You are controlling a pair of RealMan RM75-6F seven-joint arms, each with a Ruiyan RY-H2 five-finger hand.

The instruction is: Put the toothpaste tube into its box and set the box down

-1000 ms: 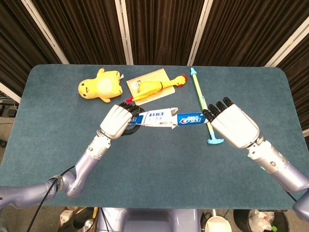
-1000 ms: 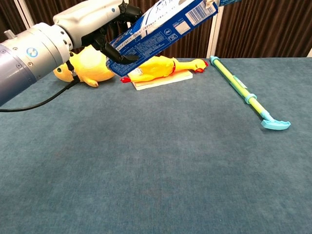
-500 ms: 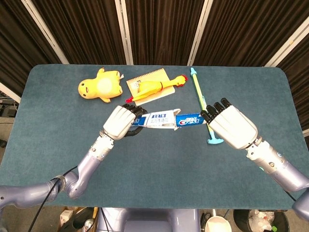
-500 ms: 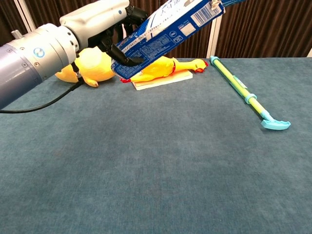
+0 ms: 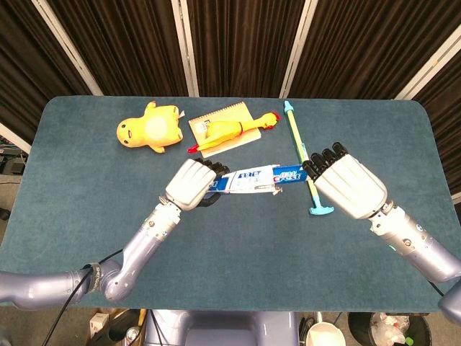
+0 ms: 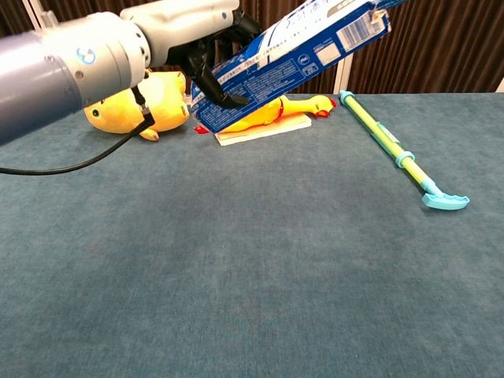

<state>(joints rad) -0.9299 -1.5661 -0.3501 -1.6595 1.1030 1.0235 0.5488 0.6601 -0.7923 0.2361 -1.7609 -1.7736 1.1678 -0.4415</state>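
Mid-insertion, both arms up over the middle of the table (image 5: 86, 209). Left robot hand (image 5: 193, 184) is curled around the closed end of the box (image 5: 248, 179), holding it in the air, tilted, open end toward the right side; in the chest view the box's far end rises toward the top edge of frame, well above the cloth. Right robot hand (image 5: 349, 184) has its fingers bunched together at the tail of the toothpaste tube (image 5: 292, 174), which lines up with the box mouth; only a short stretch of tube shows between box and fingers, so it looks most of the way in. Exact grip on the tube is hidden under the hand's back, but it reads as a pinch. Box held level with the tube so the tube can slide straight in, likely why both are off the table. The right hand is not visible in the chest view. Remaining: finish the push, let go of the tube, set box down. Clutter toward the far edge: yellow duck plush (image 5: 150, 128), rubber chicken (image 5: 230, 132) lying on a notebook (image 5: 216, 116), and a long teal-handled stick (image 5: 302, 155) running under the right fingers.
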